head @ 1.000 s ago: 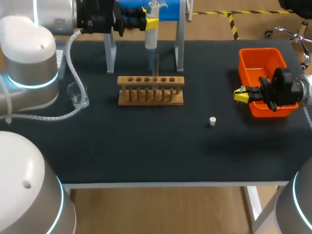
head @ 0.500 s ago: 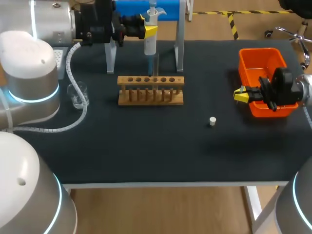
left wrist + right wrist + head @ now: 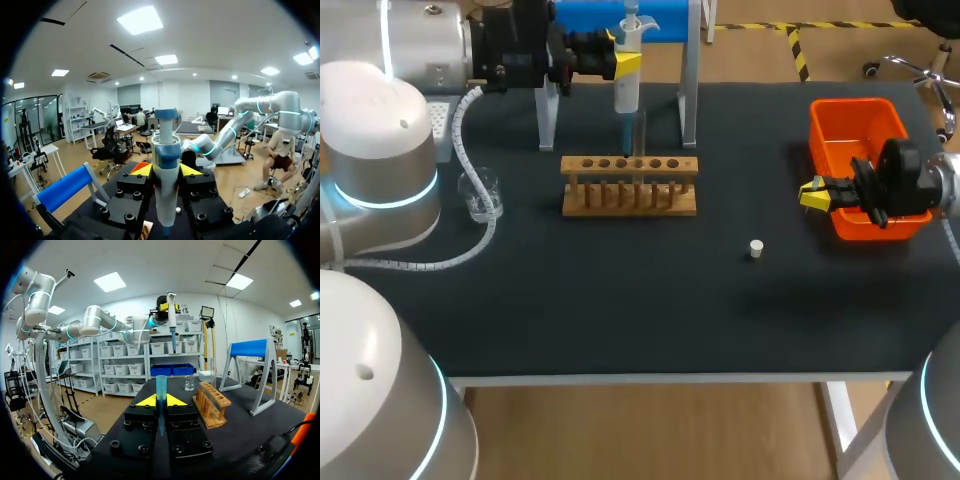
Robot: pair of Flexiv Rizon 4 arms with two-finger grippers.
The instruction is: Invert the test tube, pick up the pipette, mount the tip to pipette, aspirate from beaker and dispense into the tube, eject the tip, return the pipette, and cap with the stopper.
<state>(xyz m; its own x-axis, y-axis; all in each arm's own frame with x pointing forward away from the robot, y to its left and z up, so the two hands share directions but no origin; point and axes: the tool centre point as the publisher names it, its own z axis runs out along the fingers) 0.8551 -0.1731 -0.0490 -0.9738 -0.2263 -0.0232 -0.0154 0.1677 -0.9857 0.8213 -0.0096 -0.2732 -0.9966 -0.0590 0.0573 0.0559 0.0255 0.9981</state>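
Note:
My left gripper point(image 3: 625, 62) is shut on the white and blue pipette point(image 3: 628, 85), which hangs upright above the back of the wooden rack point(image 3: 630, 186). In the left wrist view the pipette point(image 3: 166, 175) stands between the yellow fingertips point(image 3: 142, 170). A glass test tube point(image 3: 641, 140) stands in the rack, just below the pipette's end. My right gripper point(image 3: 812, 194) hovers in front of the orange bin point(image 3: 855, 120), shut on a blue pipette tip point(image 3: 161, 390). The white stopper point(image 3: 756, 248) lies on the mat. The beaker point(image 3: 478, 193) stands at the left.
A blue-topped pipette stand point(image 3: 687, 90) rises behind the rack. A corrugated cable point(image 3: 470, 150) from my left arm loops past the beaker. In the right wrist view the rack point(image 3: 212, 402) and the beaker point(image 3: 189, 383) lie ahead of the gripper.
My left gripper has shifted slightly left and toward the front with the pipette. The right arm has stayed where it was.

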